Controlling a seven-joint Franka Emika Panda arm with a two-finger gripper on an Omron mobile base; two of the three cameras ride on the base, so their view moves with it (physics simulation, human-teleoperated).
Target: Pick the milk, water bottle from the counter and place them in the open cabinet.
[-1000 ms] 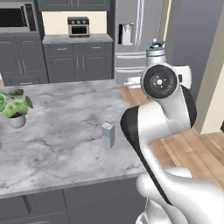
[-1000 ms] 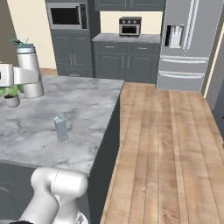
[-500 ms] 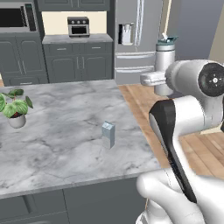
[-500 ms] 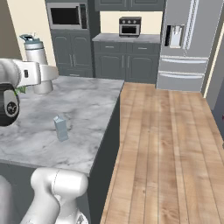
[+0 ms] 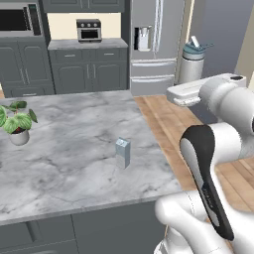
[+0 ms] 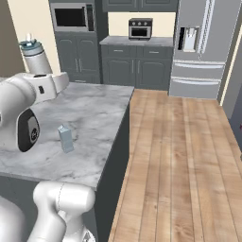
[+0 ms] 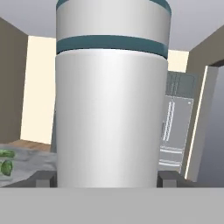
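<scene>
while the two-finger gripper (image 7: 107, 177) clamps the slim light grey cylindrical water bottle (image 5: 192, 64) with its teal cap, upright and lifted off to the side of the grey-white veined marble counter (image 5: 64, 149), the small pale blue-grey milk carton (image 5: 122, 153) stands on that marble, well apart from a potted green plant (image 5: 16, 122).

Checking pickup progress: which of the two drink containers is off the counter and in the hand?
The slim light grey cylindrical bottle with teal cap, held upright in the hand; the pale blue-grey gabled carton stands on the marble counter.
</scene>
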